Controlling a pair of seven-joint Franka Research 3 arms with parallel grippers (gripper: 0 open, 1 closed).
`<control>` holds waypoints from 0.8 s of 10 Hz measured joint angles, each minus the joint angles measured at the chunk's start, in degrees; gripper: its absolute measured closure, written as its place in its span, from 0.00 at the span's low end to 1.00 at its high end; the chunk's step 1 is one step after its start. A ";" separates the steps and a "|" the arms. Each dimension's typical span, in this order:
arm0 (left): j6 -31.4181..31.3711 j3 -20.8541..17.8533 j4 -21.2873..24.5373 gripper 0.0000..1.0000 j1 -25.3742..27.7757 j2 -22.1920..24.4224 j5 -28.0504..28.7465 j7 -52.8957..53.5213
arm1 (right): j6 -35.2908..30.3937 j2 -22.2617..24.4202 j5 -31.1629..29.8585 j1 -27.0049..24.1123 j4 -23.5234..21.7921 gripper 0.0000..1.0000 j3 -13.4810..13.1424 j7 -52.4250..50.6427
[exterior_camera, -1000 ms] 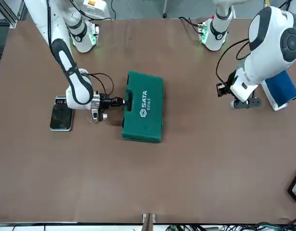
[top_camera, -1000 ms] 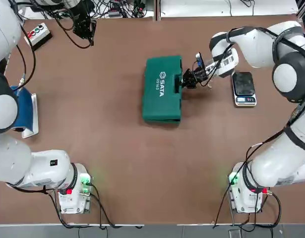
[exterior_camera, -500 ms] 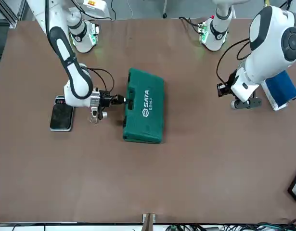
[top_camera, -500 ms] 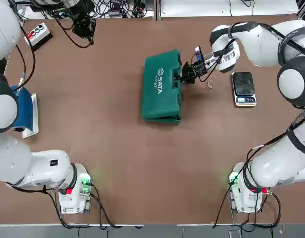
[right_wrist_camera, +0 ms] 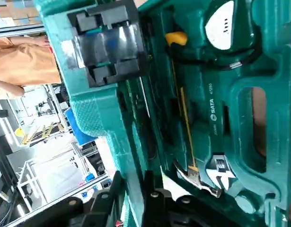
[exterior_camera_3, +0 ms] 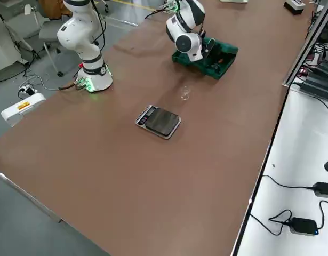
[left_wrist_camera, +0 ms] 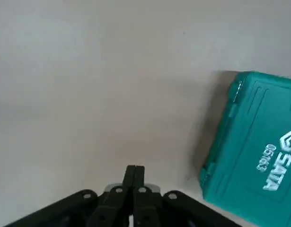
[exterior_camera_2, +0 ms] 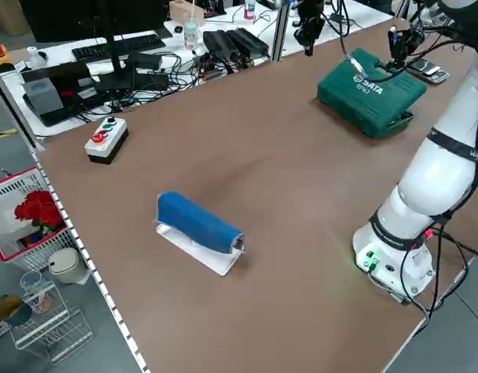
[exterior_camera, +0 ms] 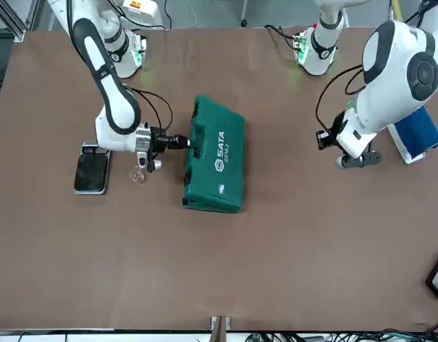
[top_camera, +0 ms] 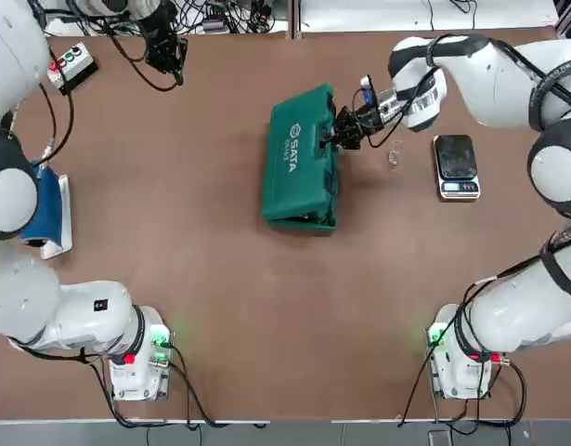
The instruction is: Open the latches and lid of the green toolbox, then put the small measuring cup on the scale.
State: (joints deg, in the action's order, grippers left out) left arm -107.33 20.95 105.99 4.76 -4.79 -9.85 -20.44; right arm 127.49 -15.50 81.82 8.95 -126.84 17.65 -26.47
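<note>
Clamping the right-hand rim of the flat dark-green plastic lid (top_camera: 299, 153) with the right gripper (top_camera: 339, 137), fingers nearly closed on that edge. Holding it tilted up off the lower half of the dark-green rectangular plastic toolbox (top_camera: 304, 221), with an adjustable wrench (right_wrist_camera: 183, 101) showing inside in the right wrist view.

Lying with its long axis running near to far, and hinging along the left long side. So, by judgement, swinging the gripped edge up and over toward the left to finish the opening.

Standing just right of the gripper, between toolbox and small rectangular scale with dark glossy plate (top_camera: 456, 158) but touching neither: the tiny clear small measuring cup (top_camera: 394, 158). Lying farther right again, the scale; hence reaching cup and scale most readily with the right arm.

Moving toward the toolbox from the far left of the table, well apart from all of these, fingers pressed together on nothing: the left gripper (left_wrist_camera: 135, 177).
</note>
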 joint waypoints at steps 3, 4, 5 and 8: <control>-4.55 0.77 0.03 0.99 -2.78 -4.12 -0.01 -4.20 | 3.59 1.54 0.01 0.13 0.79 0.78 3.43 5.49; -4.62 0.71 -0.05 0.99 -2.61 -4.40 -0.01 -4.20 | 3.77 1.70 0.02 0.13 1.32 0.78 3.94 6.95; -4.62 0.65 -0.10 0.99 -2.39 -4.40 -0.01 -4.20 | 3.78 1.72 0.02 0.13 1.61 0.77 4.13 7.85; -5.70 0.66 -0.13 0.99 -2.29 -4.55 -0.01 -4.20 | 4.62 1.83 0.06 0.13 2.38 0.74 5.03 10.66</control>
State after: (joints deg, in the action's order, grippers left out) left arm -113.03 21.60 105.86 2.46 -9.34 -9.86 -24.64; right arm 132.11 -13.68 81.89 9.08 -124.46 22.68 -15.81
